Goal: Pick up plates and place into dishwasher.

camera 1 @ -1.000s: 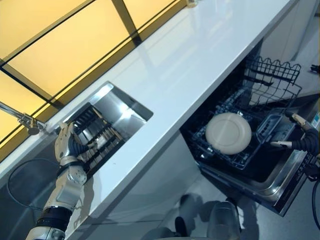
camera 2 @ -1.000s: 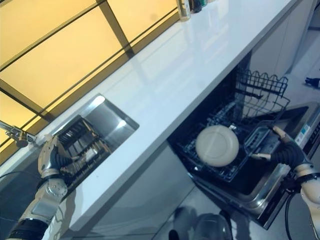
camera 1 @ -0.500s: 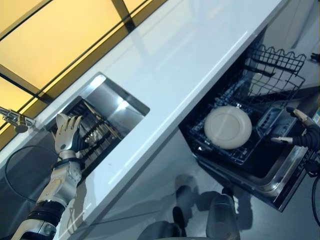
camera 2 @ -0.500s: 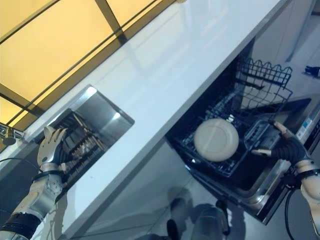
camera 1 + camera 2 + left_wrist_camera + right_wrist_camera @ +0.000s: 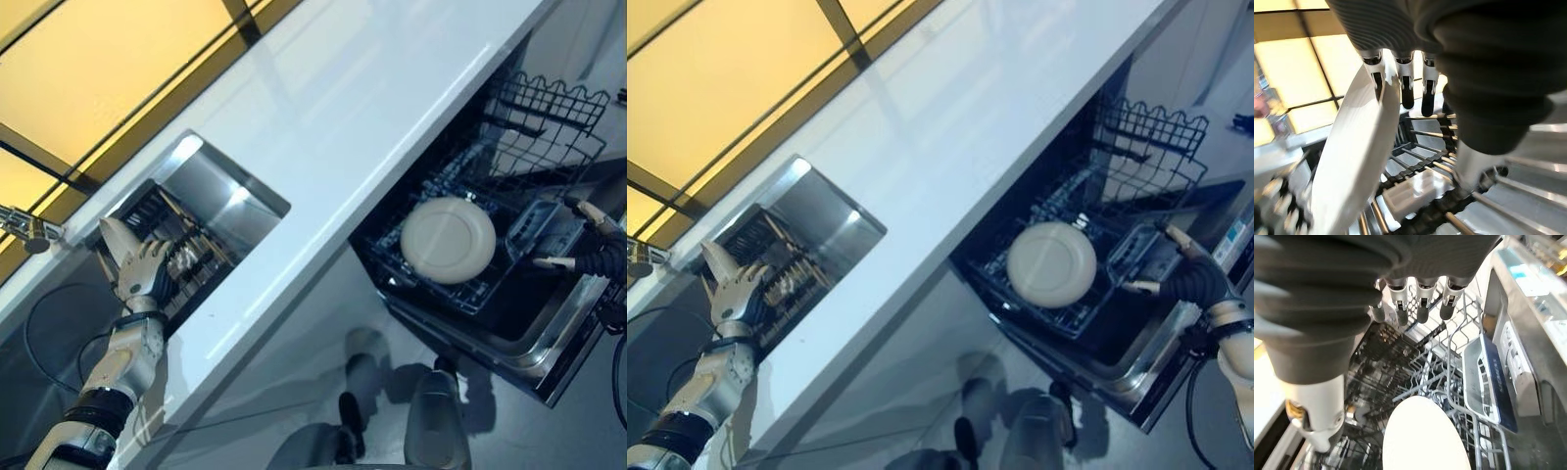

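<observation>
A white plate (image 5: pixel 1352 161) stands tilted on edge in the dish rack (image 5: pixel 191 257) inside the sink (image 5: pixel 211 186). My left hand (image 5: pixel 142 279) reaches into that rack with fairly straight fingers (image 5: pixel 1405 83), the outermost one lying against the plate's rim (image 5: pixel 110 238); its thumb (image 5: pixel 1469 161) stays apart. A second white plate (image 5: pixel 449 240) rests flat in the dishwasher's lower rack (image 5: pixel 431 299), also seen as plate (image 5: pixel 1425 435). My right hand (image 5: pixel 588 257) hovers open just right of that rack, holding nothing.
A long white counter (image 5: pixel 372 108) runs between sink and dishwasher. The faucet (image 5: pixel 24 230) stands at the sink's far left. The dishwasher door (image 5: pixel 549 362) hangs open toward the floor. A raised wire rack (image 5: pixel 549 117) and a cutlery basket (image 5: pixel 1488 377) lie near my right hand.
The camera has shifted slightly. My left hand has turned at the sink rack, and a white plate's edge now shows against its fingers. The right hand has barely moved.
</observation>
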Robot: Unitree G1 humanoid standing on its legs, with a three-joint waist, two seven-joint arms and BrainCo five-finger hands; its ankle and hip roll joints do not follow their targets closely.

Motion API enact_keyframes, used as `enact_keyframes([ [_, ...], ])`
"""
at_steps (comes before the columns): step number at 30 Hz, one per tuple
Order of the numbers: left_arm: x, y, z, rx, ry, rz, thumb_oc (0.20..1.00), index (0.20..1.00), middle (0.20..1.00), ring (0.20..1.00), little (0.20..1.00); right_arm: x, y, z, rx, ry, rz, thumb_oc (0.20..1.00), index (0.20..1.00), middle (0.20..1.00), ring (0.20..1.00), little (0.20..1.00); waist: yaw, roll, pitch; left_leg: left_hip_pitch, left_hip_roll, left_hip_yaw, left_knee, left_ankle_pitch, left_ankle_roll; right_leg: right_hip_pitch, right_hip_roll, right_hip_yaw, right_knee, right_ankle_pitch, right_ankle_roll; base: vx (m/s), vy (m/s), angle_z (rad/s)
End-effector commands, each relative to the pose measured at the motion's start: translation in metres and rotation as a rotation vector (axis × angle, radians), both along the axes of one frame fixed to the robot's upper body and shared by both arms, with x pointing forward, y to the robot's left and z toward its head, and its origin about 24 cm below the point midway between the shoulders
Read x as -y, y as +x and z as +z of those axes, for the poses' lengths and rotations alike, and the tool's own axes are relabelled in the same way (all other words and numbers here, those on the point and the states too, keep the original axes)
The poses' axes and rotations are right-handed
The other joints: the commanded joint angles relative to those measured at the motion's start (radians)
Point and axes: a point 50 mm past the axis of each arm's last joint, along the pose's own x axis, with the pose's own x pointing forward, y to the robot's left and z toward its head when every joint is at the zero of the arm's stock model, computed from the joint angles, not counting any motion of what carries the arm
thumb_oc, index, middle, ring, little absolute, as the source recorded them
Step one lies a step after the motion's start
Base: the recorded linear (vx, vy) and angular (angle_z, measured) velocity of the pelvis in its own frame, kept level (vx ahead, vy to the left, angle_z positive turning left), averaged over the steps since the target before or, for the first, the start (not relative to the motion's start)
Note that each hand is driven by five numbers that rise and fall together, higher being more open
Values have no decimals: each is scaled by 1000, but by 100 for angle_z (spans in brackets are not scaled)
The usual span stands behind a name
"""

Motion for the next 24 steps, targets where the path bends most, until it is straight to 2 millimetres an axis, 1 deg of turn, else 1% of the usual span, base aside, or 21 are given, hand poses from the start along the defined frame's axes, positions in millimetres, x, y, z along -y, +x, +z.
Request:
enact_keyframes([
  [1,-44,-19,-3,-132,156,152,288,288,288,288,288,-5,9,28,125,-18,39,1000,1000,1000,1000,1000,12,-64,-4,-99,-58,16,108,13,48,47,67,-54,-190,128,-37,-15,49,2],
  [2,-43,-16,-3,-147,174,140,200,200,200,200,200,-6,11,28,126,-21,39,1000,1000,1000,1000,1000,11,-62,-1,-101,-59,16,109,13,47,44,66,-55,-190,129,-37,-11,46,-1],
  [6,-42,-11,-3,-198,210,120,200,200,200,200,200,-7,16,30,129,-32,46,1000,1000,1000,1000,1000,6,-56,5,-104,-62,18,112,13,45,38,63,-55,-188,132,-38,3,40,-1],
  [13,-41,-7,-4,-193,180,118,200,200,200,200,200,-9,21,30,129,-44,47,1000,1000,1000,1000,1000,6,-49,7,-95,-65,16,110,14,43,44,58,-62,-189,132,-40,4,15,0],
  [21,-45,-14,-12,-178,140,139,200,200,200,200,200,-9,21,26,123,-39,42,1000,1000,1000,1000,1000,13,-52,-1,-83,-66,8,106,14,43,52,56,-68,-187,131,-42,0,0,0],
  [24,-47,-17,-12,-162,128,147,200,200,200,200,200,-9,19,23,120,-33,44,1000,1000,1000,1000,1000,16,-53,-9,-71,-66,3,97,14,43,62,56,-73,-190,129,-42,0,0,0],
])
